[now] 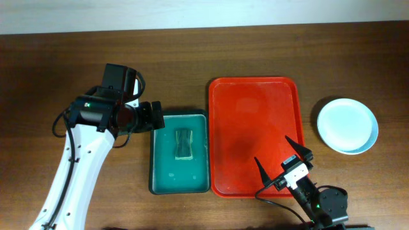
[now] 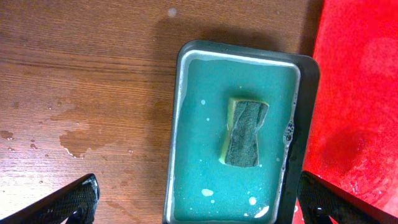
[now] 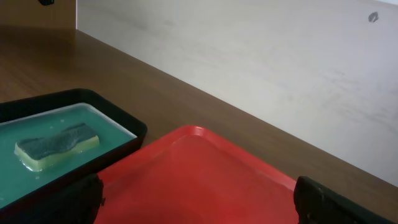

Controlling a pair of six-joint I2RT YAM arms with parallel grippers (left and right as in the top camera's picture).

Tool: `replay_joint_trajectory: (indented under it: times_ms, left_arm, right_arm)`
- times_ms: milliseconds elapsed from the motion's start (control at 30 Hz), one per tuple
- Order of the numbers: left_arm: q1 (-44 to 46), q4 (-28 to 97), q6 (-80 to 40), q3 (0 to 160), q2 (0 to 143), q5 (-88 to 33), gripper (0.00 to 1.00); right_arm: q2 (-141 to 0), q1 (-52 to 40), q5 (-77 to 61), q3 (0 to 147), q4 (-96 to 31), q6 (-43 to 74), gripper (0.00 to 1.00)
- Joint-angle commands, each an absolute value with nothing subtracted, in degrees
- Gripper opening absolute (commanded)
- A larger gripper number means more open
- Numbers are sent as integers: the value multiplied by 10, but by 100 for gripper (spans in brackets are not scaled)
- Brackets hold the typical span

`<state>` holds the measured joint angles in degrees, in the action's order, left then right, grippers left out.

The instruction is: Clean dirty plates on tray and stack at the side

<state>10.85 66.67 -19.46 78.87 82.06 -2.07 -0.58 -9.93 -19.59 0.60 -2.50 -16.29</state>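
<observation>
Wide-spread right gripper [image 1: 271, 149] sits high over near edge of red tray [image 1: 249, 102]; left gripper [image 2: 199, 204] also spread wide, above dark green tray [image 1: 153, 172] w/ 1 sponge [image 1: 184, 143] in teal water; plates [image 1: 347, 126] on table [image 1: 64, 64], right of red tray, not touching; count unclear.

The brown wooden table [image 1: 64, 57] is carrying the red tray [image 1: 254, 137] near its middle. A dark green tray [image 2: 306, 124] (holding teal water) is sitting just left of the red tray, wet spots [image 2: 68, 140] are drying farther left, and the plates [image 1: 347, 125] are resting well right.
</observation>
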Motion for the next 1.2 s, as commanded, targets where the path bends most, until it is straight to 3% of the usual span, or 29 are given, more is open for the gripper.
replay_joint_trajectory:
  times_ms: [0, 833, 1167]
  left_arm:
    - [107, 667, -192, 795, 816, -17, 99]
    - [107, 681, -192, 795, 816, 15, 100]
    - [107, 499, -41, 712, 475, 30, 100]
  right_arm:
    - [-4, -97, -204, 3, -28, -156, 98]
    - [-4, -97, -204, 3, -28, -156, 98]
    - [-4, -97, -204, 3, -28, -156, 98]
